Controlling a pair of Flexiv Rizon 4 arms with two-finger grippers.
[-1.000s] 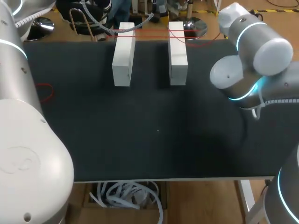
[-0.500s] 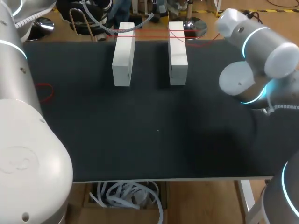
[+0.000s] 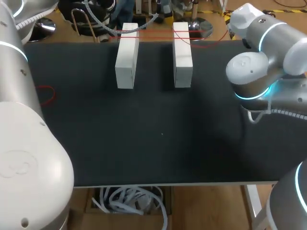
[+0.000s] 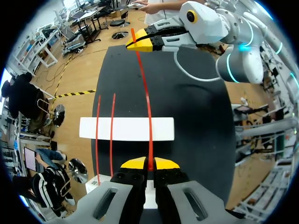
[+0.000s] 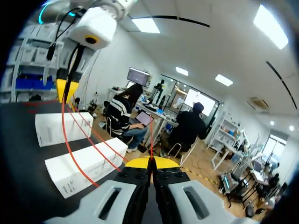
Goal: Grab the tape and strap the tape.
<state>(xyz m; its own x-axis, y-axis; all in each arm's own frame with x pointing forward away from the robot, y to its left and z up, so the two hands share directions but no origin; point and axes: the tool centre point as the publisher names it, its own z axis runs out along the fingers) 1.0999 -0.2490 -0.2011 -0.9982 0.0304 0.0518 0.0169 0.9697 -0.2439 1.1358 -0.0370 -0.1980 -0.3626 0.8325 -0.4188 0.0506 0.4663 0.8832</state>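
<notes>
Tape (image 4: 145, 93): red strand slack between both grippers, crossing white block (image 4: 103, 129) beside two other strands | left gripper (image 4: 149, 164): pinched closed on one end | right gripper (image 5: 150, 162): pinched closed on the other | step: likely mid-strapping | next: lay strand down, add tension

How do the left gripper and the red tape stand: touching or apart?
Touching. In the left wrist view, the red tape runs between the yellow tips of the left gripper, and both fingers press on it from two sides.
</notes>
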